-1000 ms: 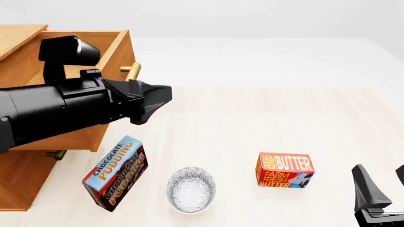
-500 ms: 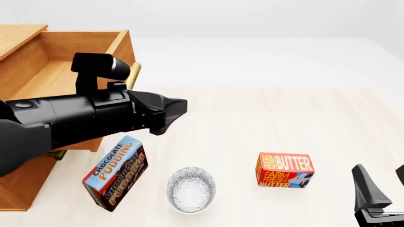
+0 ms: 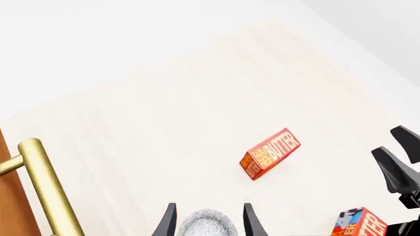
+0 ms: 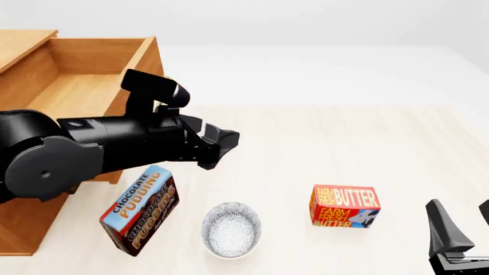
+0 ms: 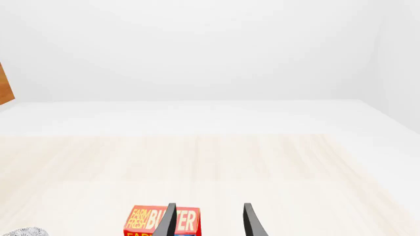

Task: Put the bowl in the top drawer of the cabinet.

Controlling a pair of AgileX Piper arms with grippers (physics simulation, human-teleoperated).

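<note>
The left end effector (image 4: 221, 143), fingers apart and empty, has swung from the open top drawer (image 4: 91, 74) toward the bowl (image 4: 231, 229). A grasp looks next.

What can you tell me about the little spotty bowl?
The bowl is round and white, covered in a fine dark speckly pattern, and looks ceramic. It sits upright and empty on the pale table, between the pudding box and the butter box, touching neither. Nothing holds it; the left gripper hovers above it.
</note>
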